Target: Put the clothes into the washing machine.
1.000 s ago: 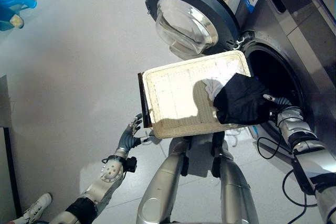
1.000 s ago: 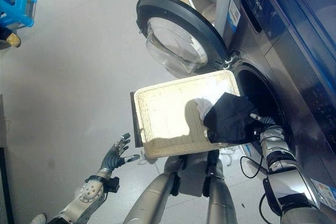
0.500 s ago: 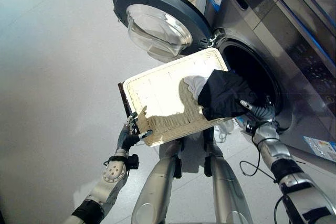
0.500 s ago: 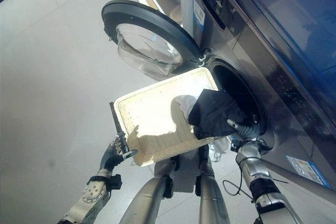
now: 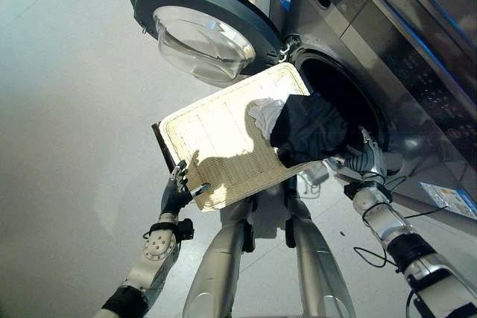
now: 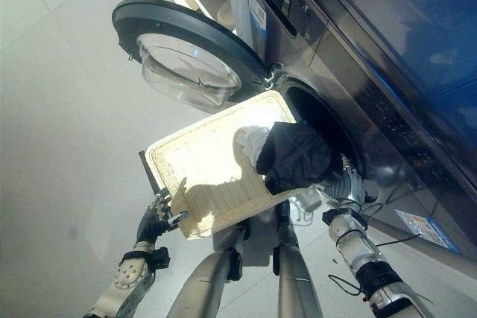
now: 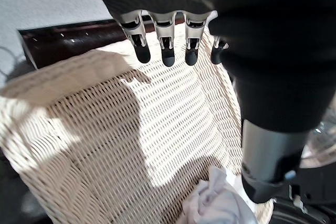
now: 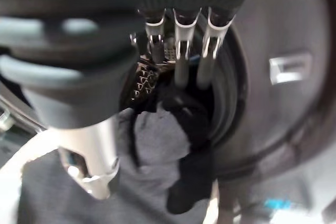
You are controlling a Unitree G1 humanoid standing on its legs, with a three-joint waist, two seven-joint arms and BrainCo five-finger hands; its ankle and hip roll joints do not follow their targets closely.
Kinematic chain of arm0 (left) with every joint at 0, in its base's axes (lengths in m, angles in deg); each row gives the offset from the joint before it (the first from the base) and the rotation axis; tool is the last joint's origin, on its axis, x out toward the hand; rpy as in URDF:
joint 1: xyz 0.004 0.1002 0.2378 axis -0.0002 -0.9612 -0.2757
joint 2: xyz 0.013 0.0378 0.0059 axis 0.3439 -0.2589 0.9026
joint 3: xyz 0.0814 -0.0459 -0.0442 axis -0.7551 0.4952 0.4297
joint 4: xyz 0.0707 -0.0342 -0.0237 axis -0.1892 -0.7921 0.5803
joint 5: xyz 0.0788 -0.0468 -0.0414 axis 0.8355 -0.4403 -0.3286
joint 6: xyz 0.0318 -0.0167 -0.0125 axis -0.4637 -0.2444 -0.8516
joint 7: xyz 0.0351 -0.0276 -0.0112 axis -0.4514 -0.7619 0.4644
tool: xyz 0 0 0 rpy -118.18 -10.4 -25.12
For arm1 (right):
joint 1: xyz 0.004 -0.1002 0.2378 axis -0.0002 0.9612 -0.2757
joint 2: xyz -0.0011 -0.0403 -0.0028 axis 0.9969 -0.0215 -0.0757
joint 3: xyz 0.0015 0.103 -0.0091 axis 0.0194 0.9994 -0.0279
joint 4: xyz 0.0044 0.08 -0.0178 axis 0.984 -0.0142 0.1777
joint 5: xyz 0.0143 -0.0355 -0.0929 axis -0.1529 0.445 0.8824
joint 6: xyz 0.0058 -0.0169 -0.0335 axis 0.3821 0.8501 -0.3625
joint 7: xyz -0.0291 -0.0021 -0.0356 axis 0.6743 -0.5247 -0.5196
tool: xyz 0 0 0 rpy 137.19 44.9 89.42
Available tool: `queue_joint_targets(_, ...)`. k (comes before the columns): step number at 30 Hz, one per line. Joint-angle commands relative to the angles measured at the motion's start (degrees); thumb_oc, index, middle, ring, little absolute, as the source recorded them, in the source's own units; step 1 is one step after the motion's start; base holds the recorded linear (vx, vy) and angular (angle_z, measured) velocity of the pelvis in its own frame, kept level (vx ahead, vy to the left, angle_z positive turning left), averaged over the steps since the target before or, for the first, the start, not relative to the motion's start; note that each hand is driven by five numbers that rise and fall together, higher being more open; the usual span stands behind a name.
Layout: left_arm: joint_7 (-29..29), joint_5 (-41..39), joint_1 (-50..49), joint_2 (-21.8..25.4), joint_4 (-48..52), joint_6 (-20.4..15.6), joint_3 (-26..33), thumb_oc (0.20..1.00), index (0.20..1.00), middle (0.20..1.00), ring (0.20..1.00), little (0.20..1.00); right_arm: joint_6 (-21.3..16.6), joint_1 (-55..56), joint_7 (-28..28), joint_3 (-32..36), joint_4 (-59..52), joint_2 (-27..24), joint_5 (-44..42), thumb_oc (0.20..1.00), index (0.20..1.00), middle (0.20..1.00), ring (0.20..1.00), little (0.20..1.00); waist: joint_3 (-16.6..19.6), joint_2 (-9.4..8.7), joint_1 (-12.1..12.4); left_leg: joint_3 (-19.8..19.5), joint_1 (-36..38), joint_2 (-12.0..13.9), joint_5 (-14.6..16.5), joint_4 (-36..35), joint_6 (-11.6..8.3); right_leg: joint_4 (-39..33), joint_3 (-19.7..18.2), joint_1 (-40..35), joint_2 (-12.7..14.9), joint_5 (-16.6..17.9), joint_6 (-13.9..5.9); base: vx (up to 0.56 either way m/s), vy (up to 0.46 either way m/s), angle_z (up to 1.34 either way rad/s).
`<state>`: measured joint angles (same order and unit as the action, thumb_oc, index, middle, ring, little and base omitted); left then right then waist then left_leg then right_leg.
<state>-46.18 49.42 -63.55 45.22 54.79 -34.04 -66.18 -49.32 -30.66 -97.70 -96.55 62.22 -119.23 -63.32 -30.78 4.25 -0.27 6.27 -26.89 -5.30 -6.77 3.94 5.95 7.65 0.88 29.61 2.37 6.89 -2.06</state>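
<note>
Black garment (image 5: pixel 311 129) lies just beside, perhaps touching, the right hand (image 5: pixel 363 156).

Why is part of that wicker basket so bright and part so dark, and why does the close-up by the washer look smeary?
In the left eye view, strong light washes the wicker basket pale, and a dark shadow falls across its near side. The left wrist view shows the same hard-edged shadow on the weave. In the right wrist view, the right hand and the dark garment at the drum opening look soft and out of focus.
</note>
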Motion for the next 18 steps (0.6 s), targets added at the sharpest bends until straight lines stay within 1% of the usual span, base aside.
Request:
queue_joint_targets(1,0.06,-1.57,0.52,-0.38,0.44,-1.61,1.31,1.0,1.0,1.0,1.0,1.0,2.25,-6.9,-0.03,1.67,1.84,-7.52,0.53,1.0,1.0,1.0,1.0,1.0,0.99,3.18,2.53,-3.05,-0.82,-0.29,-1.47,-1.68,-1.98,4.59,3.8,1.91,-1.09,0.61,-1.53,0.02,-0.033,0.06)
queue_joint_targets(2,-0.01,-2.22,1.0,-0.48,-0.17,-1.34,1.29,1.0,1.0,1.0,1.0,1.0,2.64,-8.44,0.82,1.63,4.69,-8.04,0.36,1.0,1.0,1.0,1.0,1.0,0.99,3.42,2.93,-3.24,-1.08,-0.31,-1.63,-1.79,-2.01,4.67,4.03,2.04,-1.04,0.49,-1.49,0.0,0.0,0.0)
queue_joint_targets(3,-0.01,-2.22,1.0,-0.48,-0.17,-1.34,1.29,1.0,1.0,1.0,1.0,1.0,2.64,-8.44,0.82,1.63,4.69,-8.04,0.36,1.0,1.0,1.0,1.0,1.0,0.99,3.42,2.93,-3.24,-1.08,-0.31,-1.63,-1.79,-2.01,4.67,4.03,2.04,-1.04,0.49,-1.49,0.02,-0.028,0.04)
queue_joint_targets(4,0.04,-2.39,1.2,-0.54,-0.53,-1.31,1.28,1.0,1.0,1.0,1.0,1.0,2.04,-9.54,0.94,1.53,6.7,-8.3,-0.17,1.0,1.0,1.0,1.0,1.0,0.99,3.55,3.19,-3.4,-1.2,-0.36,-1.77,-1.86,-2.01,4.7,4.17,2.09,-1.06,0.45,-1.45,0.02,-0.057,0.1)
queue_joint_targets(5,0.41,-3.45,1.77,-0.61,-1.97,-1.76,1.24,1.0,1.0,1.0,1.0,1.0,1.38,-12.85,2.18,1.65,12.66,-8.94,-1.09,1.0,1.0,1.0,1.0,1.0,0.99,4.03,4.01,-3.97,-1.94,-0.52,-2.03,-1.8,-1.99,4.92,4.63,2.46,-1.0,0.14,-1.26,0.03,-0.127,0.17)
queue_joint_targets(6,0.61,-4.26,2.32,-0.61,-3.12,-1.9,1.03,1.0,1.0,1.0,1.0,1.0,-0.21,-16.07,4.65,2.2,18.33,-9.41,-6.4,1.0,1.0,1.0,1.0,1.0,0.99,4.61,4.93,-4.71,-2.74,-0.71,-2.34,-1.73,-1.97,5.24,5.1,2.87,-0.95,-0.29,-0.93,0.02,-0.117,0.14)
queue_joint_targets(7,0.61,-4.26,2.32,-0.61,-3.12,-1.9,1.03,1.0,1.0,1.0,1.0,1.0,-0.21,-16.07,4.65,2.2,18.33,-9.41,-6.4,1.0,1.0,1.0,1.0,1.0,0.99,4.61,4.93,-4.71,-2.74,-0.71,-2.34,-1.73,-1.97,5.24,5.1,2.87,-0.95,-0.29,-0.93,0.02,-0.095,0.12)
queue_joint_targets(11,1.23,-4.6,3.21,-0.78,-4.47,-2.32,0.76,1.0,1.0,1.0,1.0,1.0,-1.06,-20.78,7.69,3.57,26.35,-9.87,-11.41,1.0,1.0,1.0,1.0,1.0,0.99,5.58,6.22,-5.78,-4.31,-1.08,-2.59,-1.04,-2.03,6.25,6.22,3.78,-0.75,-1.3,-0.29,0.02,-0.084,0.2)
queue_joint_targets(12,1.32,-4.62,3.46,-0.62,-4.55,-2.53,0.27,1.0,1.0,1.0,1.0,1.0,-0.19,-22.61,8.88,3.77,28.81,-10.34,-11.65,1.0,1.0,1.0,1.0,1.0,0.99,6.01,6.75,-6.35,-5.28,-1.3,-2.74,-0.53,-2.1,6.91,6.73,4.46,-0.66,-1.71,0.01,0.02,-0.076,0.25)
queue_joint_targets(13,1.32,-4.62,3.46,-0.62,-4.55,-2.53,0.27,1.0,1.0,1.0,1.0,1.0,-0.19,-22.61,8.88,3.77,28.81,-10.34,-11.65,1.0,1.0,1.0,1.0,1.0,0.99,6.01,6.75,-6.35,-5.28,-1.3,-2.74,-0.53,-2.1,6.91,6.73,4.46,-0.66,-1.71,0.01,0.04,-0.135,0.15)
queue_joint_targets(14,1.12,-4.47,3.62,-0.65,-3.82,-2.42,-0.23,1.0,1.0,1.0,1.0,1.0,0.9,-24.53,10.08,3.32,30.26,-10.81,-12.41,1.0,1.0,1.0,1.0,1.0,0.99,6.61,7.26,-7.03,-6.82,-1.58,-2.99,0.13,-2.16,7.89,7.43,5.72,-0.64,-2.23,0.4,0.02,-0.076,0.08)
queue_joint_targets(16,1.11,-4.49,3.66,-0.66,-3.77,-2.41,-0.28,1.0,1.0,1.0,1.0,1.0,1.05,-24.69,10.11,3.27,30.31,-10.85,-12.24,1.0,1.0,1.0,1.0,1.0,0.99,6.65,7.29,-7.09,-6.99,-1.62,-3.0,0.23,-2.16,8.0,7.49,5.87,-0.62,-2.28,0.44,0.02,-0.062,0.15)
queue_joint_targets(18,1.15,-4.58,3.53,-0.72,-2.47,-2.1,-0.87,1.0,1.0,1.0,1.0,1.0,2.31,-26.04,10.62,2.39,30.54,-11.07,-11.57,1.0,1.0,1.0,1.0,1.0,0.99,7.28,7.72,-7.9,-8.37,-1.98,-3.28,0.88,-2.29,9.0,7.82,7.1,-0.78,-2.81,0.96,0.03,-0.06,0.26)
